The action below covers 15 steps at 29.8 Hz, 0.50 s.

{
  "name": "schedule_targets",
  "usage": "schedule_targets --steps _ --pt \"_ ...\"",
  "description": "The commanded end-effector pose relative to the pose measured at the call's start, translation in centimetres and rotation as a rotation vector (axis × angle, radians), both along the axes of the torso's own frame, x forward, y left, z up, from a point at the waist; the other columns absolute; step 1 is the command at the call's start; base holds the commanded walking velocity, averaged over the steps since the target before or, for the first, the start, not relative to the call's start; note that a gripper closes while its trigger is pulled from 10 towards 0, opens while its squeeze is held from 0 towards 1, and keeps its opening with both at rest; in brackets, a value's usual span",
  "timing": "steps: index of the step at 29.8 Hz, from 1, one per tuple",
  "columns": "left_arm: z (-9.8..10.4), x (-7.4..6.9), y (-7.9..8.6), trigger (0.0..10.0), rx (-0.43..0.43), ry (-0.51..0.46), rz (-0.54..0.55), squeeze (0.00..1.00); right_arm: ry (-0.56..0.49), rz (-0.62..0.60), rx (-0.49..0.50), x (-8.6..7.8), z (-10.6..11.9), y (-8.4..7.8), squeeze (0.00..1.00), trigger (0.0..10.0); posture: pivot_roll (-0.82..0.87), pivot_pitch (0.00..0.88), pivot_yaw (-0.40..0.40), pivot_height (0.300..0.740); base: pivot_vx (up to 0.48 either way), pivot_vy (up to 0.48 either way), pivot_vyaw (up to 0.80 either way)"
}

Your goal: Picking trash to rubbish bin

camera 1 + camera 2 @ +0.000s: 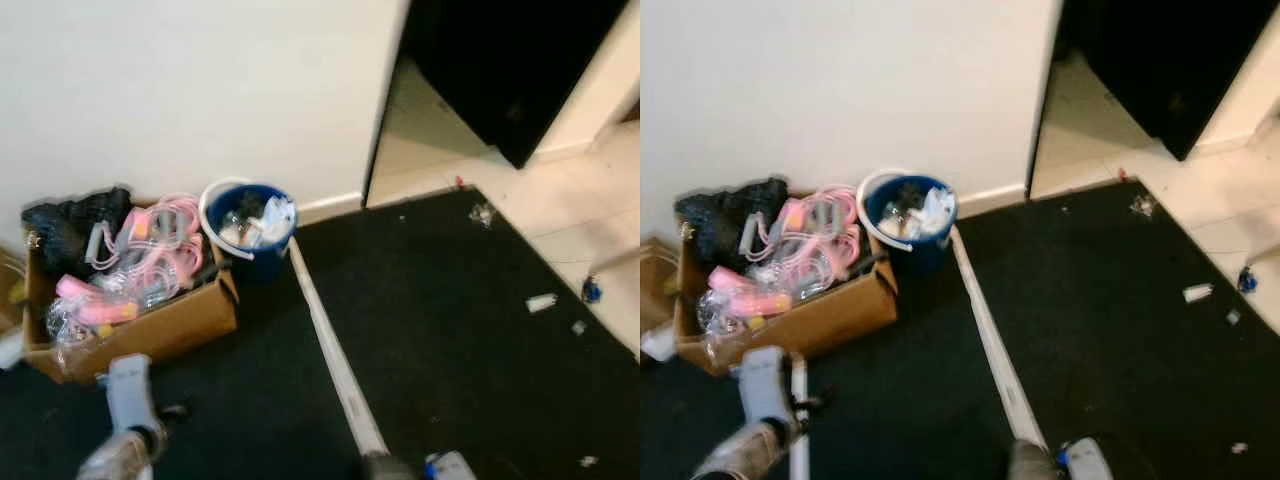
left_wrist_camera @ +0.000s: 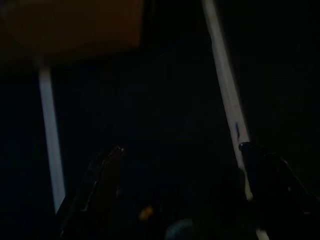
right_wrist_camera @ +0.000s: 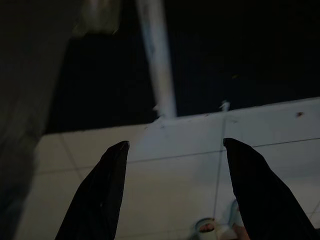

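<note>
A blue rubbish bin point(image 1: 249, 228) with a white handle stands against the wall, filled with clear and white trash. Small bits of trash lie on the black mat and tiles at the right: a white scrap point(image 1: 540, 302), a crumpled clear piece point(image 1: 484, 213) and a blue bit point(image 1: 591, 291). My left arm point(image 1: 128, 410) hangs low at the bottom left. My left gripper point(image 2: 180, 165) is open over the dark mat. My right gripper point(image 3: 175, 170) is open above pale tiles, with nothing between its fingers.
A cardboard box point(image 1: 160, 325) full of pink skipping ropes and black plastic sits left of the bin. A long white strip point(image 1: 335, 360) runs across the black mat point(image 1: 450, 340). A dark doorway point(image 1: 500, 70) opens at the upper right, with pale tiles point(image 1: 590, 220) beside it.
</note>
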<state>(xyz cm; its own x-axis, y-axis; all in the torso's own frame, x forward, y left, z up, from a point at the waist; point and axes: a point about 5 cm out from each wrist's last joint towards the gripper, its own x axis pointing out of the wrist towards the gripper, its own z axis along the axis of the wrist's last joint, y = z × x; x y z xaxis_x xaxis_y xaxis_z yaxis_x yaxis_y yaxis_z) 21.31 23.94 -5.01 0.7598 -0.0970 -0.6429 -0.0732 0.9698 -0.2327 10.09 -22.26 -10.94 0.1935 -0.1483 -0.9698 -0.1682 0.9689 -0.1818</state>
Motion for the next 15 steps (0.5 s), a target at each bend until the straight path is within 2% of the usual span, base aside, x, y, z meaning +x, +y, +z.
schedule_targets --steps 1,4,9,10,15 --pt "-1.1 -1.7 0.1 10.0 0.021 0.074 0.011 0.00 0.002 -0.010 0.003 -0.2 -0.1 0.1 0.00 10.0 0.09 0.085 0.076 0.740 0.000 0.000 0.00" --pt "-1.4 -2.1 0.0 10.0 0.046 0.101 0.008 0.00 0.003 -0.010 0.004 -0.3 -0.1 0.2 0.00 10.0 0.09 0.085 0.074 0.740 0.000 0.000 0.00" --pt "-2.6 -3.9 -0.3 10.0 0.087 0.201 0.039 0.00 0.013 0.004 0.007 -0.5 -0.2 0.3 0.00 10.0 0.10 0.084 0.071 0.740 0.000 0.000 0.00" --pt "-2.6 -3.9 -0.3 10.0 0.087 0.201 0.039 0.00 0.013 0.004 0.007 -0.5 -0.2 0.3 0.00 10.0 0.10 0.084 0.071 0.740 0.000 0.000 0.00" --pt "-3.7 -5.6 -1.4 10.0 0.107 0.273 0.029 0.00 0.014 0.007 0.015 -0.5 -0.2 0.4 0.00 10.0 0.10 0.086 0.070 0.740 0.000 0.000 -0.80"
